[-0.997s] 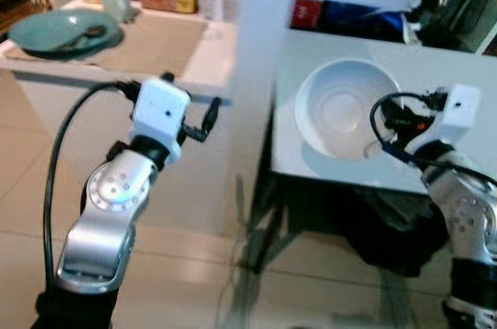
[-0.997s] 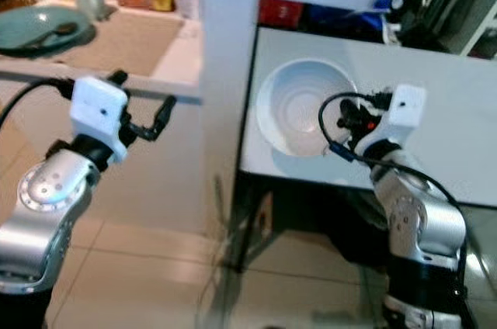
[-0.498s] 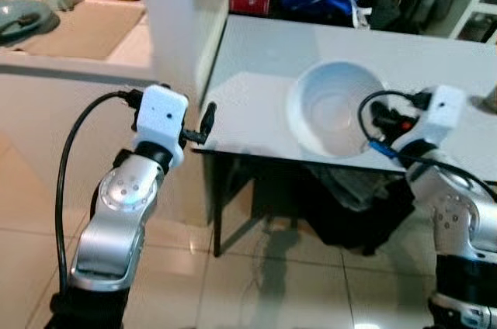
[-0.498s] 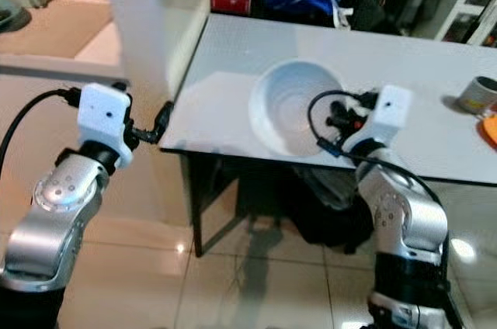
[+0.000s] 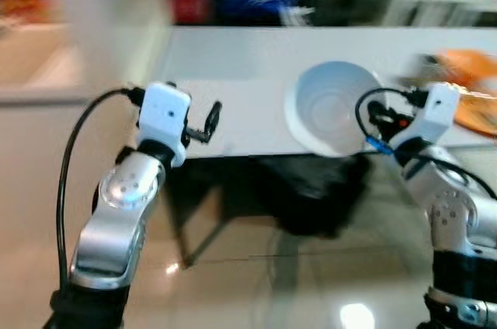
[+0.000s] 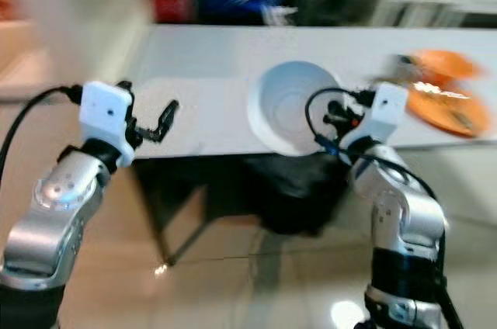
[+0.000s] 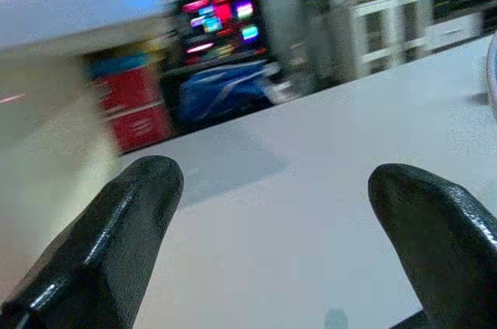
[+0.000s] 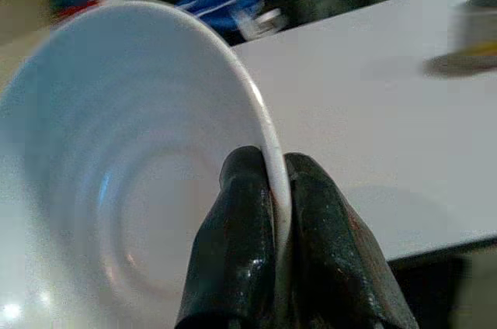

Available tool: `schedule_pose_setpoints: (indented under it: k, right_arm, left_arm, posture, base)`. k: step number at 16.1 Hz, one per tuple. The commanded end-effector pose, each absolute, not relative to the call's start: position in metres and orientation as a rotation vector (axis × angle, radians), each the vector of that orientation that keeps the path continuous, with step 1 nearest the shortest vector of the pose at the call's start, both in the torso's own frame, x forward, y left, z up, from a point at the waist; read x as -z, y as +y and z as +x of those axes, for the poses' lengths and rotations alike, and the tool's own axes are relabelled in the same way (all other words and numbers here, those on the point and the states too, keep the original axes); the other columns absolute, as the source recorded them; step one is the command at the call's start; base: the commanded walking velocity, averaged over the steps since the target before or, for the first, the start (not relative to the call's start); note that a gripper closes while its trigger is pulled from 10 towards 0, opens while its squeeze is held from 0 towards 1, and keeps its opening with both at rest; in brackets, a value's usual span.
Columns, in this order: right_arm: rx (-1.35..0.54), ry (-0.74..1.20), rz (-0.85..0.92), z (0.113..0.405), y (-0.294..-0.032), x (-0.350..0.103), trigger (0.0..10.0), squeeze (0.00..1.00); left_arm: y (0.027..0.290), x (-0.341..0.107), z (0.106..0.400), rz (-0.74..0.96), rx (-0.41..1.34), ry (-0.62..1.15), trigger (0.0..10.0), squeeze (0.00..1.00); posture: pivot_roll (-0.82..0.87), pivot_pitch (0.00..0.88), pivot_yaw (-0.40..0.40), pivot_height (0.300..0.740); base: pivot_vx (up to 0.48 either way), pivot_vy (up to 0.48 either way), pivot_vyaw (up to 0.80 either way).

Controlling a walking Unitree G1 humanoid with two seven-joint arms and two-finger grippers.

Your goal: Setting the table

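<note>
A white bowl (image 5: 330, 108) hangs tilted over the near part of the white table (image 5: 233, 50), and my right gripper (image 8: 276, 189) is shut on its rim, one finger inside and one outside. In the eye views that gripper (image 5: 371, 123) sits at the bowl's right edge. My left gripper (image 5: 210, 118) is held up at the table's near left edge, open, with nothing between its fingers (image 7: 116, 228). The views are blurred.
An orange plate (image 5: 470, 88) with something on it lies at the table's right end, and a small grey cup (image 8: 474, 34) stands nearby. A white counter (image 5: 46, 65) runs off to the left. Dark bags sit under the table (image 5: 311, 189). Shiny tiled floor lies below.
The camera has swung right: the counter has slid out to the left and the orange plate has come into view. The right gripper still holds the bowl; the left stays open.
</note>
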State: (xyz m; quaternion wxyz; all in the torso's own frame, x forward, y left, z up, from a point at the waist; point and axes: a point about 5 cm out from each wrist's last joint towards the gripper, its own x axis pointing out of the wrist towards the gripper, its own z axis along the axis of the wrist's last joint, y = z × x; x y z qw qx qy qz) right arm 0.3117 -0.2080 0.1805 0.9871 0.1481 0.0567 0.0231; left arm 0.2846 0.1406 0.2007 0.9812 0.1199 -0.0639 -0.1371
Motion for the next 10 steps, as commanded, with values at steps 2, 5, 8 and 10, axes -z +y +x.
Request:
schedule_pose_setpoints:
  k: [2, 5, 8, 10]
  right_arm:
    - [-0.038, 0.091, 0.305, 0.3145, -0.2111, -0.1876, 10.0, 0.0]
    - [-0.044, 0.087, 0.304, 0.3153, -0.2118, -0.1894, 10.0, 0.0]
    - [-0.052, 0.098, 0.288, 0.3185, -0.2119, -0.19, 10.0, 0.0]
    - [-0.056, 0.096, 0.271, 0.3201, -0.2111, -0.1908, 10.0, 0.0]
  left_arm:
    - [0.1364, -0.2032, 0.2848, 0.238, 0.3, -0.134, 10.0, 0.0]
    - [0.1362, -0.2031, 0.2846, 0.237, 0.302, -0.132, 10.0, 0.0]
    - [0.1362, -0.2025, 0.2842, 0.241, 0.302, -0.128, 10.0, 0.0]
    - [0.1365, -0.2019, 0.283, 0.244, 0.304, -0.126, 10.0, 0.0]
  posture:
    - [-0.01, 0.002, -0.035, 0.74]
    - [-0.01, 0.004, -0.037, 0.74]
    - [-0.01, 0.005, -0.04, 0.74]
    - [-0.01, 0.006, -0.042, 0.74]
  base:
    - [0.45, 0.0, 0.0]
    - [0.454, 0.0, 0.0]
    - [0.458, 0.0, 0.0]
    - [0.458, 0.0, 0.0]
